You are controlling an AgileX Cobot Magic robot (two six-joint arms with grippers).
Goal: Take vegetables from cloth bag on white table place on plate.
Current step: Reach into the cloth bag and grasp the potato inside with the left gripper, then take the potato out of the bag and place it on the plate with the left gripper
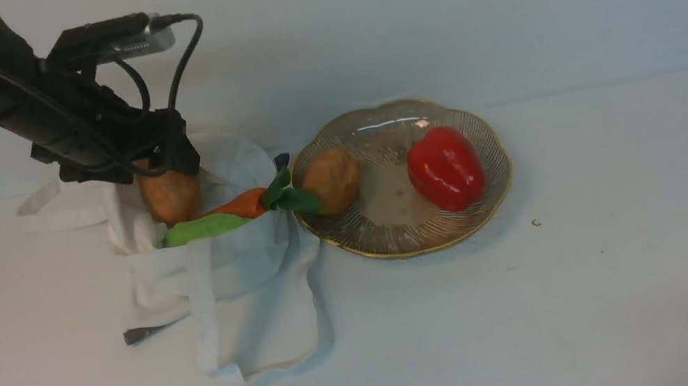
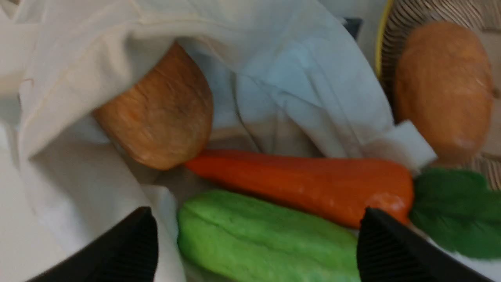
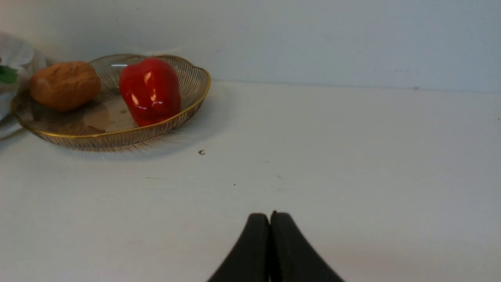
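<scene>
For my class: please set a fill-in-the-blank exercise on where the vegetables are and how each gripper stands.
1. The plate holds a potato and a red ____.
2. The cloth bag holds ____ vegetables.
3. The left gripper, at the bag's mouth, is ____.
4. The right gripper is ____.
Missing words: pepper; three; open; shut.

Three cameras: one wide from above, two close on the wrists.
The front view looks forward and down over the white table (image 1: pixel 615 286), with the cloth bag (image 1: pixel 251 308) at left centre and the plate (image 1: pixel 362 236) in the middle. The left wrist view sits very near the bag's mouth; the right wrist view looks low along the table. All three share the plate's potato (image 1: pixel 333 181).
</scene>
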